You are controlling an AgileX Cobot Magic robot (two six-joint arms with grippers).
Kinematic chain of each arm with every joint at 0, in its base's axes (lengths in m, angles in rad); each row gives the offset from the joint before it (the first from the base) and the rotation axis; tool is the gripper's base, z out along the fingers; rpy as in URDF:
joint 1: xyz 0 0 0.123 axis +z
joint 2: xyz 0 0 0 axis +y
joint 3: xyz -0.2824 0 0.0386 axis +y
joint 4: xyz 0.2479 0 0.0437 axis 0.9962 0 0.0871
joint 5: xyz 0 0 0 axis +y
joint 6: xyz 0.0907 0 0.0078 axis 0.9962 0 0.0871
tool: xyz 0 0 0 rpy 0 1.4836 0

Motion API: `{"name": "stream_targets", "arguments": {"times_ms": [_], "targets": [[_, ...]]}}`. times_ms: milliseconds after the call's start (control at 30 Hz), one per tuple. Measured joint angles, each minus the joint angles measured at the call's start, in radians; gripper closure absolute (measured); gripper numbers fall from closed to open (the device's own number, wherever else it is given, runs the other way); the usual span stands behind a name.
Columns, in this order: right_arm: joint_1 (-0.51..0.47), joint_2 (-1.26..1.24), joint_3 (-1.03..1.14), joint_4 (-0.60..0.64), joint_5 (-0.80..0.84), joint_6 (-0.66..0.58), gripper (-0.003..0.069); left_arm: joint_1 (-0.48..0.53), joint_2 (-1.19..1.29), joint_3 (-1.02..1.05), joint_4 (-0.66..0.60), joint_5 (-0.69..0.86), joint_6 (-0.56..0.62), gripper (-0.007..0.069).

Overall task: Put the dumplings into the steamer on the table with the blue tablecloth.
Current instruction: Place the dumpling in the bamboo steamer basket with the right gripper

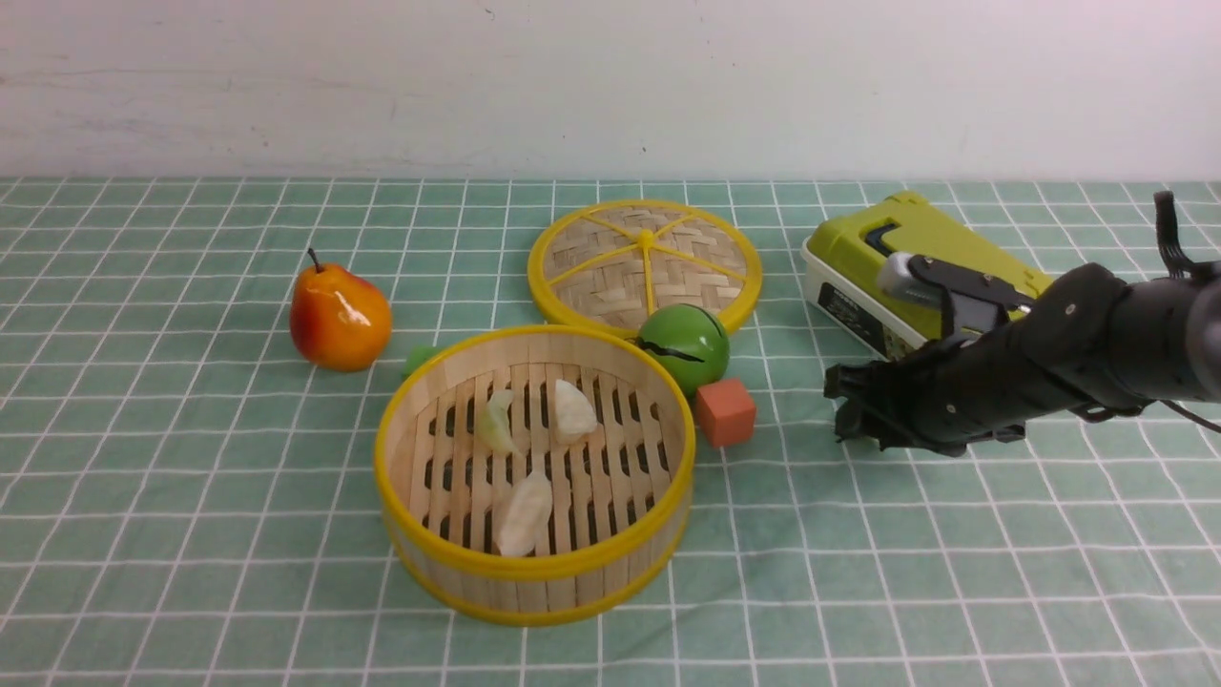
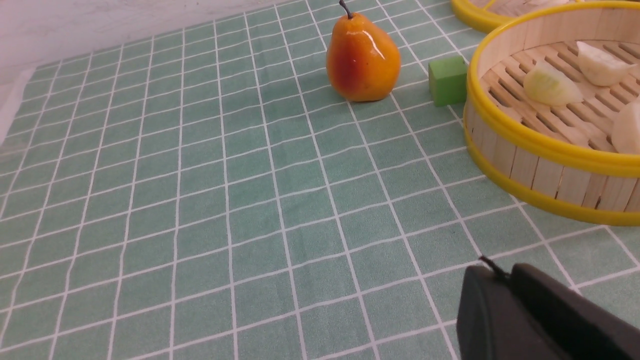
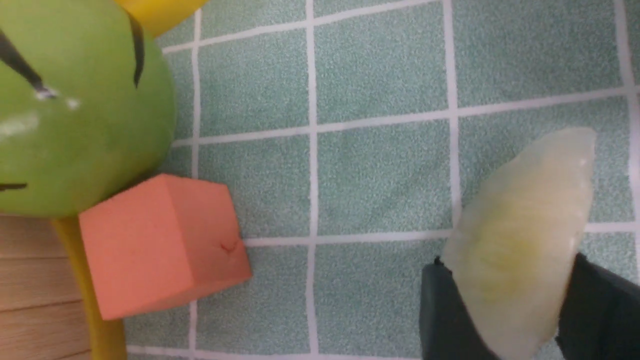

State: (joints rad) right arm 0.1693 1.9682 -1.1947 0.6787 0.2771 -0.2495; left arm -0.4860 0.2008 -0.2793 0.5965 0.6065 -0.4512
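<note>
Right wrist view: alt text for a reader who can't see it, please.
The right gripper holds a pale dumpling between its fingers, with checked cloth behind. An orange cube, a green ball and the steamer lie nearby.

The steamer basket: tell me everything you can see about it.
The steamer is a round, open basket of pale bamboo-looking slats with yellow top and bottom rims and a slotted floor. It stands upright on the checked cloth, holding three dumplings. A green ball and an orange cube sit against its far right side.
</note>
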Motion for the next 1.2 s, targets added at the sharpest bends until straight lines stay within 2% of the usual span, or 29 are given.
{"name": "stream_targets", "arguments": {"times_ms": [100,333,600,833,967,1100,1133,1200], "targets": [[0.000,-0.016,0.000,-0.014,0.019,-0.008,0.0407,0.000,0.000,0.000,0.000,-0.001,0.000,0.0579],[0.000,-0.109,0.000,-0.089,0.073,-0.061,0.0407,0.000,0.000,0.000,0.000,-0.002,0.000,0.0575],[0.001,-0.141,0.000,-0.162,0.137,-0.064,0.0407,0.000,0.000,0.000,0.000,-0.002,0.000,0.0568],[0.015,-0.200,0.003,-0.163,0.200,-0.065,0.0407,0.000,0.000,0.000,0.000,-0.004,0.000,0.0566],[0.067,-0.302,0.003,-0.137,0.198,-0.080,0.0407,0.000,0.000,0.000,0.000,-0.005,0.000,0.0563],[0.181,-0.353,0.003,-0.082,0.193,-0.118,0.0407,0.000,0.000,0.000,0.000,-0.005,0.000,0.0561],[0.181,-0.353,0.003,-0.082,0.193,-0.118,0.0407,0.000,0.000,0.000,0.000,-0.005,0.000,0.0561],[0.281,-0.336,0.003,-0.056,0.171,-0.141,0.0407,0.000,0.000,0.000,0.000,-0.005,0.000,0.0561]]}}
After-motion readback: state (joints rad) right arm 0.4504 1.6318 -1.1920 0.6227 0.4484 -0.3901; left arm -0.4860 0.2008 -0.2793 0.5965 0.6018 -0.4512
